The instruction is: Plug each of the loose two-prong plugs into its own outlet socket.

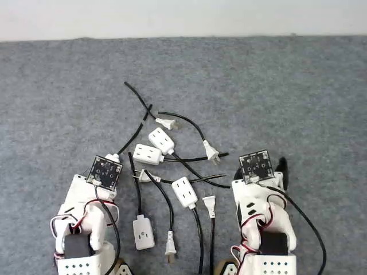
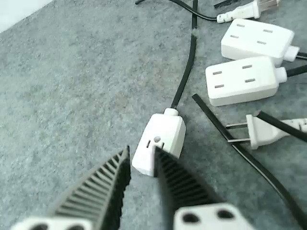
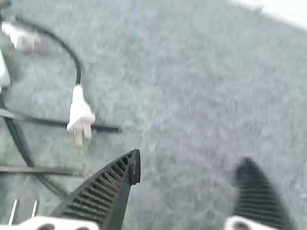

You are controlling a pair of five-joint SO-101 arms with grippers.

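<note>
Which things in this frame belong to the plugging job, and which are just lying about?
Job: loose two-prong plugs, white outlet sockets, their black cords.
Just there: the grey mat underneath, the white strip behind it.

White plugs (image 2: 261, 132) and sockets (image 2: 242, 79); black cords (image 2: 192, 48); grey carpet (image 2: 72, 86).

L gripper (image 2: 141, 155) barely parted, R gripper (image 3: 191, 165) wide apart.
</note>
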